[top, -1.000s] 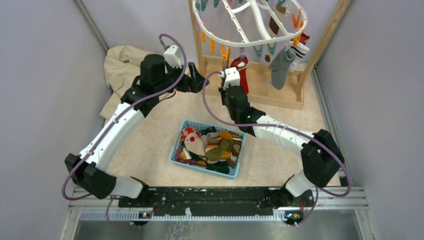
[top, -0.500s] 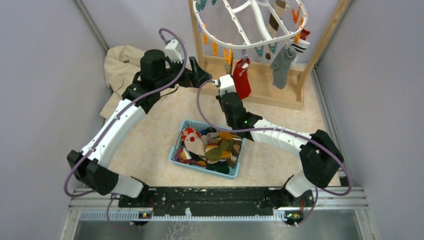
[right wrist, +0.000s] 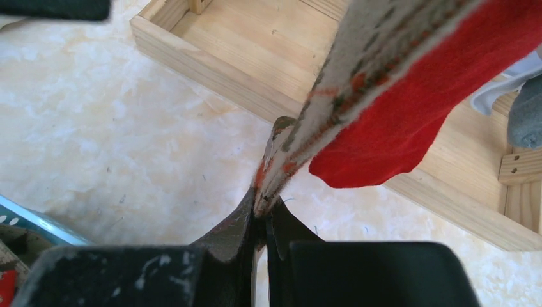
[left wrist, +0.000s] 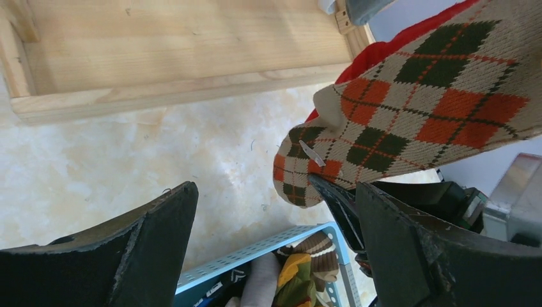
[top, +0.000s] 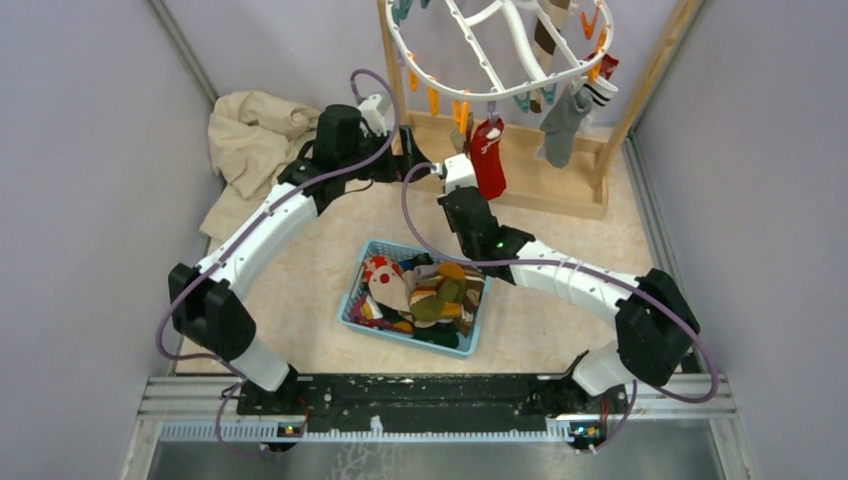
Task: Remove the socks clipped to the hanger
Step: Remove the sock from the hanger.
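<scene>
At twelve o'clock on the tabletop [top: 300,260], in the top view, you have the hanger [top: 510,92] up in the wooden rack [top: 540,190], with socks hanging from its near rim. A red sock [top: 488,155] hangs at the middle of that rim and a grey sock [top: 562,125] hangs toward two o'clock of it.

Your right gripper [right wrist: 263,211] has its jaws pressed together on the toe of an argyle sock [left wrist: 415,109], which hangs just beside the red sock on its nine o'clock side. In the right wrist view that sock runs edge-on, up and away from the pinch, across the front of the red one.

Your left gripper [left wrist: 275,198] stands with its jaws wide apart and nothing in them. In the left wrist view the argyle toe sits just past the gap, with the right arm's finger clamped on it; you cannot tell whether the left jaws touch the sock.

A blue basket [top: 352,300] of loose socks sits mid-tabletop between the arms. A beige cloth [top: 250,140] lies at ten o'clock.
</scene>
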`<state>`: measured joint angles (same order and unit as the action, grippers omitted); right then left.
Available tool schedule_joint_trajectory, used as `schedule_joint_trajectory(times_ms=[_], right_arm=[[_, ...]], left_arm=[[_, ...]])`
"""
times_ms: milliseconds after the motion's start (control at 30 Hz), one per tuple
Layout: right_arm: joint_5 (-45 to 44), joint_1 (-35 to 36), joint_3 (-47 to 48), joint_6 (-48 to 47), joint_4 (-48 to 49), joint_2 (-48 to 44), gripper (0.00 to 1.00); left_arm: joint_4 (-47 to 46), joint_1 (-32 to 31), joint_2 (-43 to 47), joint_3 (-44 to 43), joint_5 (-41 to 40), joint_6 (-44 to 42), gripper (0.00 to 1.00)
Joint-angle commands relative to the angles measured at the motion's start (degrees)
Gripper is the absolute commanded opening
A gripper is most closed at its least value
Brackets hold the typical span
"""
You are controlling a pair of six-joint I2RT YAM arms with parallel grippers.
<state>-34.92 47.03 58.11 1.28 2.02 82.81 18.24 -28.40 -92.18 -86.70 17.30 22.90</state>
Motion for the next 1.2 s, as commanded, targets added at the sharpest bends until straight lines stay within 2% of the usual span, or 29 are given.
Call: schedule_joint_trajectory(times_ms=[0,233,467,800,1000,1167], right_arm=[[1.38,0.35,1.81,0.36,0.27,-0.72,0.04],[-2.06,1.92,5.54,0.24,-0.72,4.40,0.02],[-7.21,5.78,5.81,-7.57,1.55,7.29,0.01],[-12.00,9.12,5.47,-15.55,5.58,9.10,0.00],[-13.91,9.31,7.14,-18.63,7.28,10.22,0.00],[-14.97,9.31,7.44,-21.06,9.13,10.53,0.00]], left_arm=[[-0.82,-0.03,3.41,-0.76,-1.71,-1.45,0.99],[-3.96,-0.02,5.39,0.30,-1.47,-1.05,0.99],[-2.28,0.06,4.43,-6.17,-2.33,-3.13,0.99],[-4.39,-0.47,3.54,-9.05,0.70,-2.11,0.99],[-1.28,-2.90,-0.01,-14.57,0.53,-4.17,0.99],[3.02,-5.26,-4.64,-22.71,0.02,-6.20,0.99]])
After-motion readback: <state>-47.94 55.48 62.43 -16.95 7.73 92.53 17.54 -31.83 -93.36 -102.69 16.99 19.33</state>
